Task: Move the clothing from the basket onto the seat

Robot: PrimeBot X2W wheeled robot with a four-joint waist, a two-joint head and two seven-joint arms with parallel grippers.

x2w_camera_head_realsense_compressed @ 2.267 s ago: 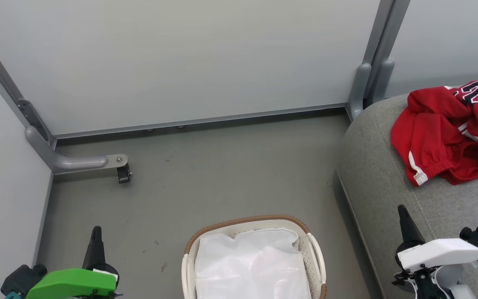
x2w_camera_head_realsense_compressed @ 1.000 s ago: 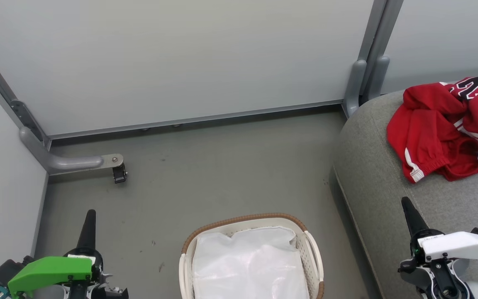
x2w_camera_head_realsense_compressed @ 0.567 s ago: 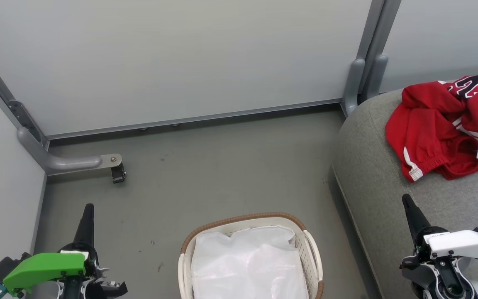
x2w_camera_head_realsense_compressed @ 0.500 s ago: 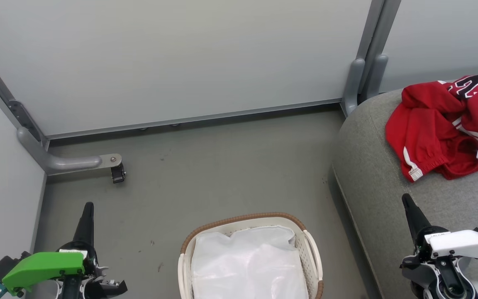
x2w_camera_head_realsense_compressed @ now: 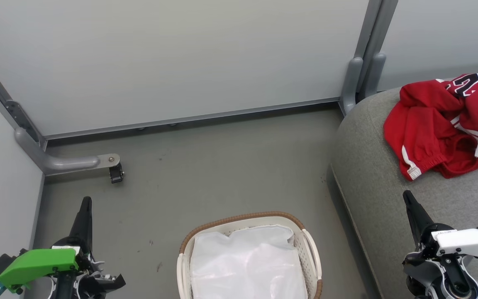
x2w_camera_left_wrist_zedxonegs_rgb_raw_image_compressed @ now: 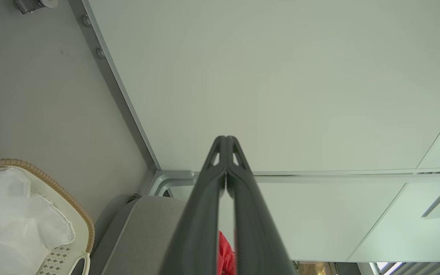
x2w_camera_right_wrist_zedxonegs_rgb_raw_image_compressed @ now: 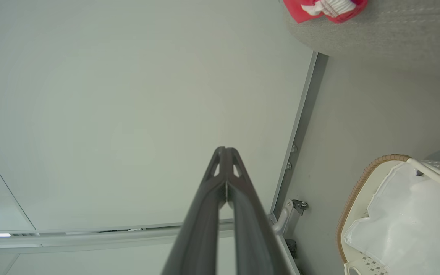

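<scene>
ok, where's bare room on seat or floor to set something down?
The seat is bare between the clothing and the right gripper, and along its left edge. The floor is open between wall panel, basket and seat. Crowded: seat's far corner under the clothing.

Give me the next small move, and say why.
Probably just park the arms. The basket holds only its white liner, the red clothing lies heaped on the seat, and the left gripper and right gripper are shut and empty, so nothing seems left to pick.
</scene>
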